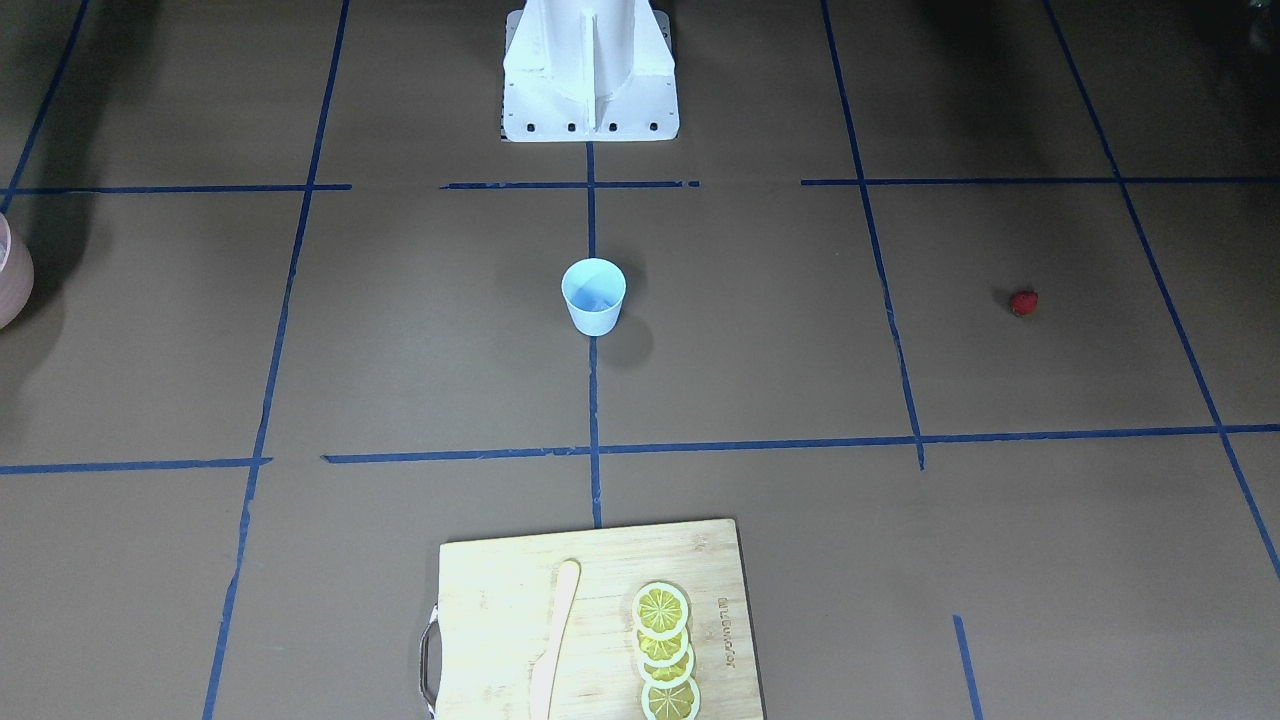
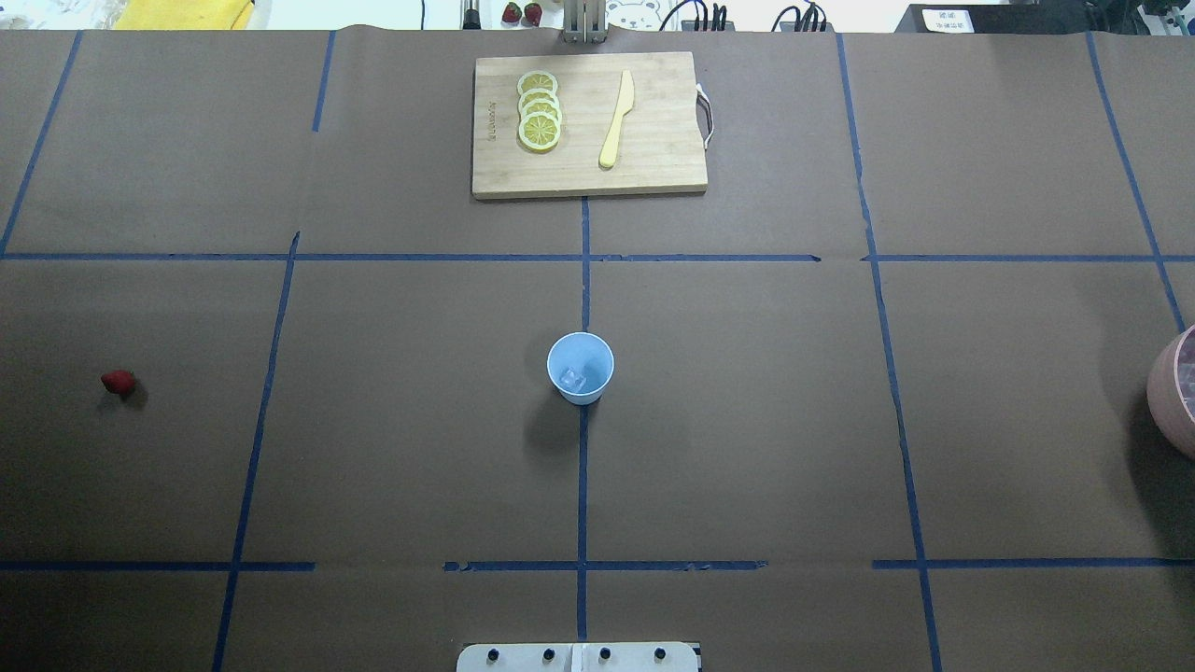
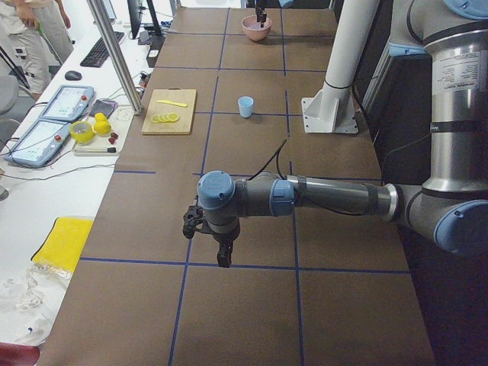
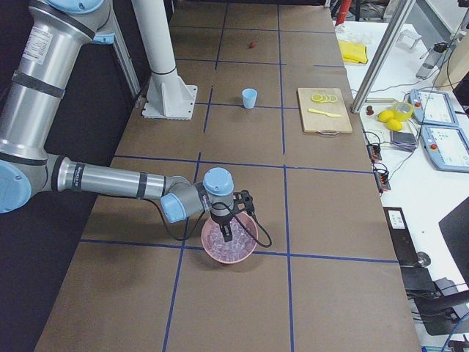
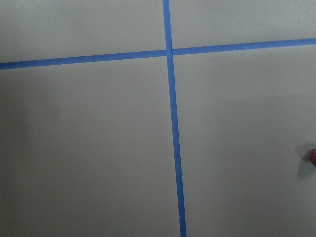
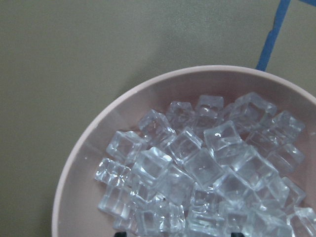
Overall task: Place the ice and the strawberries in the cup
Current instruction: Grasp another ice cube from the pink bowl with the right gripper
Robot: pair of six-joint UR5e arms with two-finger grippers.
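The pale-blue cup (image 2: 580, 367) stands upright at the table's middle with one clear ice cube (image 2: 571, 378) inside. The strawberry (image 2: 119, 382) lies alone on the table's left part; it shows at the right edge of the left wrist view (image 5: 313, 156). My left gripper (image 3: 223, 258) hangs above the table near there; I cannot tell whether it is open. My right gripper (image 4: 228, 233) reaches into the pink bowl (image 4: 229, 253) of ice cubes (image 6: 207, 168). Its two dark fingertips (image 6: 120, 233) show far apart at the bottom edge, so it is open.
A wooden cutting board (image 2: 588, 126) with lemon slices (image 2: 539, 110) and a yellow knife (image 2: 616, 119) lies at the far middle edge. The white robot base (image 1: 590, 70) stands at the near edge. The pink bowl shows at the table's right edge (image 2: 1169, 387).
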